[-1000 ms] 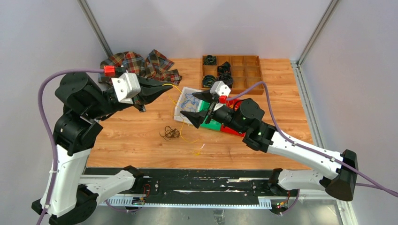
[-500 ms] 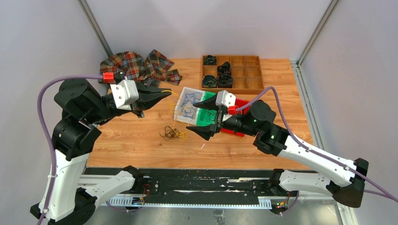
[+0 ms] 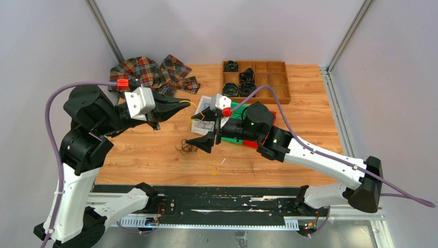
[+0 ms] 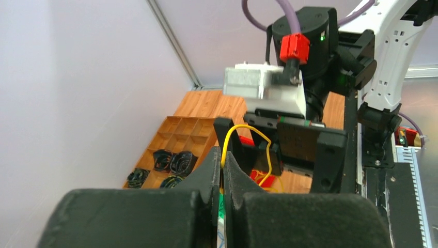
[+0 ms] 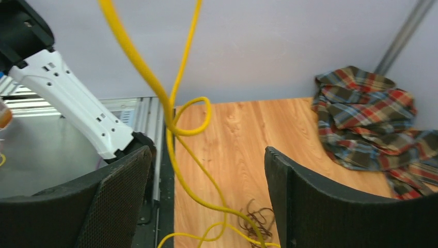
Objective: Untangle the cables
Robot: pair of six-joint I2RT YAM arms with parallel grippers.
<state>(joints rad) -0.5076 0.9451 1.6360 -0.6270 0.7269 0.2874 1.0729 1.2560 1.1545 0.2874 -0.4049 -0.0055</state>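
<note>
My left gripper (image 3: 179, 102) is shut on a yellow cable (image 3: 193, 106) and holds it up above the table. In the left wrist view the cable (image 4: 244, 130) arches out of the closed tips (image 4: 223, 154). The strand hangs down and trails onto the wood (image 3: 213, 160). My right gripper (image 3: 202, 130) is open, one finger on each side of the hanging yellow strand (image 5: 173, 135), not touching it. A dark clump of thin cables (image 3: 187, 146) lies on the table below; it also shows in the right wrist view (image 5: 258, 219). Blue cables lie in a white bin (image 3: 205, 110).
A plaid cloth (image 3: 152, 72) lies at the back left. A wooden compartment tray (image 3: 274, 82) at the back holds thick black coiled rolls (image 3: 238, 88). Green (image 3: 233, 137) and red (image 3: 255, 144) bins sit under the right arm.
My right gripper has swung left, still open, until its fingers straddle the hanging yellow strand over the dark clump. My left gripper has barely moved and keeps its hold.
</note>
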